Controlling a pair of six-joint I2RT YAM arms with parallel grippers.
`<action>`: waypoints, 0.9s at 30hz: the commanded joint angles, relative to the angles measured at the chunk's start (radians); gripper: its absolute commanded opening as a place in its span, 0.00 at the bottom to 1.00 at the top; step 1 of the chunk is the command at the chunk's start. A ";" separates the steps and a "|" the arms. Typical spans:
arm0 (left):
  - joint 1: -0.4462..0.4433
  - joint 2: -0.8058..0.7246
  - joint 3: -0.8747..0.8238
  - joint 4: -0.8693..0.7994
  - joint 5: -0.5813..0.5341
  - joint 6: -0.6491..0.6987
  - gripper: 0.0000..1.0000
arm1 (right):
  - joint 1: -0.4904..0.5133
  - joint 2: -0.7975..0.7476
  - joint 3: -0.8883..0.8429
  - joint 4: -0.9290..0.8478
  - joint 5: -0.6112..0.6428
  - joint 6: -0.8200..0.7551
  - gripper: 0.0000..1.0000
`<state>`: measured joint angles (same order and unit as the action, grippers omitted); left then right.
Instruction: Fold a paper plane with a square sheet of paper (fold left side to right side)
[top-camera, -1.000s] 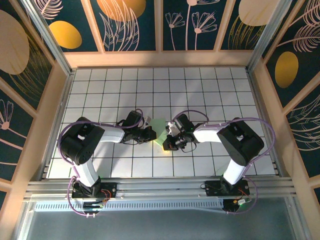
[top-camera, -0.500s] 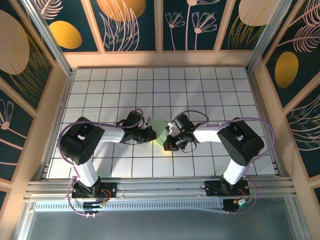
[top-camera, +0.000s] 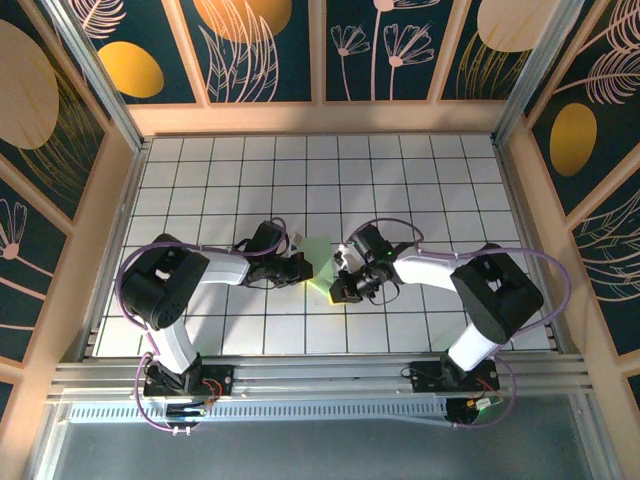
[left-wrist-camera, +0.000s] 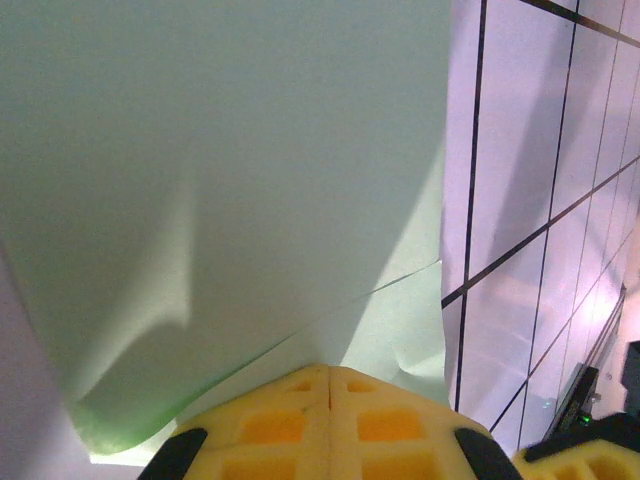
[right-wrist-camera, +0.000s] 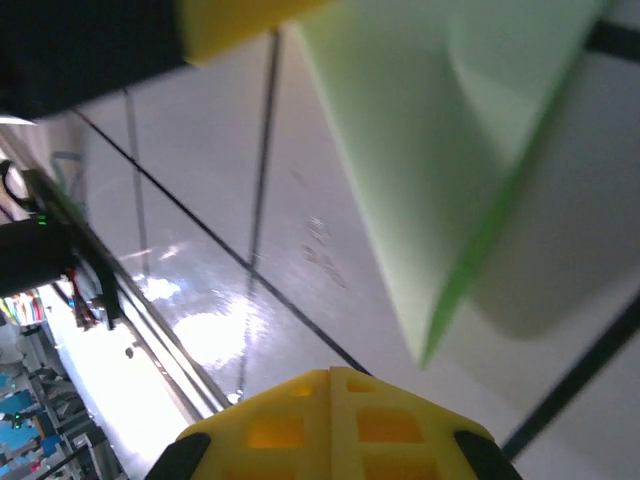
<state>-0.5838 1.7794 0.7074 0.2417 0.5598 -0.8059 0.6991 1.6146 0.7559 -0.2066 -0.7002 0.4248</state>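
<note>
The square sheet of paper (top-camera: 320, 254) is a small folded pale green shape lying between my two grippers at the middle of the tiled table. My left gripper (top-camera: 303, 268) is shut, and its yellow tips (left-wrist-camera: 330, 372) rest against the near edge of the paper (left-wrist-camera: 220, 150), where a crease and a raised flap show. My right gripper (top-camera: 337, 291) is also shut with nothing between its fingers (right-wrist-camera: 330, 375). It hangs low over the bare tiles just short of a pointed corner of the paper (right-wrist-camera: 440, 130), which stands a little off the table and casts a shadow.
White tiled floor (top-camera: 420, 190) with black grid lines spreads on all sides, bounded by wooden walls (top-camera: 320, 118). The left gripper's yellow finger (right-wrist-camera: 235, 25) shows at the top of the right wrist view. A metal rail (top-camera: 320, 375) runs along the near edge.
The right arm's elbow has swung out to the right and its gripper has shifted slightly. The left arm and the paper have stayed put.
</note>
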 joint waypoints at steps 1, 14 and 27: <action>0.001 0.050 -0.024 -0.117 -0.118 0.018 0.00 | -0.006 -0.002 0.025 0.062 -0.021 0.028 0.00; 0.001 0.041 -0.029 -0.111 -0.112 0.014 0.00 | -0.003 0.127 0.046 0.128 0.102 0.062 0.00; 0.001 -0.055 -0.017 -0.102 -0.136 0.028 0.06 | -0.003 0.170 0.012 0.015 0.192 0.065 0.00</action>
<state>-0.5915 1.7576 0.7067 0.2203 0.5205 -0.8040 0.6994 1.7378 0.7815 -0.0864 -0.6109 0.4812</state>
